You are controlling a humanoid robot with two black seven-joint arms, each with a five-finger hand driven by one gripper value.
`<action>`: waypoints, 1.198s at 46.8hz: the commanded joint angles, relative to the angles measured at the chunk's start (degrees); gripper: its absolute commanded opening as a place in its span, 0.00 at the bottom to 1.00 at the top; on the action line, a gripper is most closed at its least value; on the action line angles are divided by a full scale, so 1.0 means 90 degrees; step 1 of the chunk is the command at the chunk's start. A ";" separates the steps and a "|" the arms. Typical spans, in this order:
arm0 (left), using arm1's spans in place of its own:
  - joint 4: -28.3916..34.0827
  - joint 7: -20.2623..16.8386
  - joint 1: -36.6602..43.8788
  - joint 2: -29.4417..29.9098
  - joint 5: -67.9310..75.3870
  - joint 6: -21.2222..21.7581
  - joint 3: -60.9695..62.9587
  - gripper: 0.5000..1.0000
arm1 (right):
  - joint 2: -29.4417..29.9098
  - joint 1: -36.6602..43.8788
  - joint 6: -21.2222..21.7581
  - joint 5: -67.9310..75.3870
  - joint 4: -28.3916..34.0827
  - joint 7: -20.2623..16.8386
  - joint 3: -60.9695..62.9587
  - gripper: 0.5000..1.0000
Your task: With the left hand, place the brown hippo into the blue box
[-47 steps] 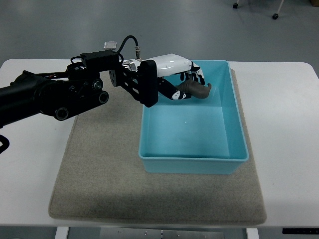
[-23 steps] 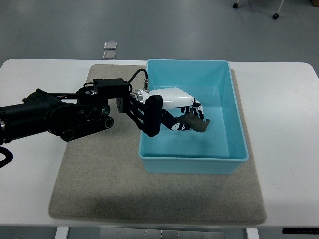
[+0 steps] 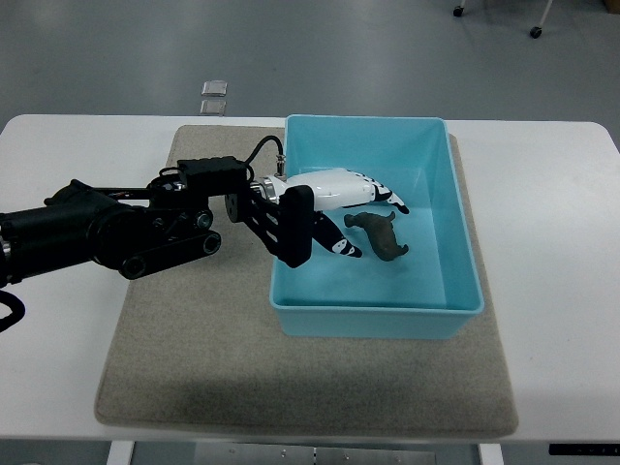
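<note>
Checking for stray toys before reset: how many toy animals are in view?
1. The brown hippo lies inside the blue box, just beyond the left hand, whose fingers are open. None elsewhere; nothing seems hidden.

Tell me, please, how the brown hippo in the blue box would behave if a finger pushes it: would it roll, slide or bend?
The brown hippo is small next to the left hand, so probably light. It keeps a moulded shape, so likely stiff. On the smooth floor of the blue box it should slide rather than roll.
</note>
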 commanded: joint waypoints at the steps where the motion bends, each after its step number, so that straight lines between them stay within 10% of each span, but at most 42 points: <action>1: -0.0001 -0.0010 -0.0003 0.0000 -0.0022 0.0018 -0.0019 0.92 | 0.0000 0.0000 0.0000 0.0000 0.0000 0.0000 0.0000 0.87; 26: 0.0126 0.0000 0.0075 0.0449 -0.3018 0.0507 -0.1698 0.99 | 0.0000 0.0000 0.0000 0.0000 0.0000 0.0000 0.0000 0.87; 41: 0.1347 0.0010 0.0065 0.0674 -0.5674 0.0575 -0.1747 0.99 | 0.0000 0.0000 0.0000 0.0000 0.0000 0.0000 0.0000 0.87; 56: 0.2225 0.0010 0.0085 0.0830 -0.9044 -0.0585 -0.2030 1.00 | 0.0000 0.0000 0.0000 0.0000 0.0000 0.0000 0.0000 0.87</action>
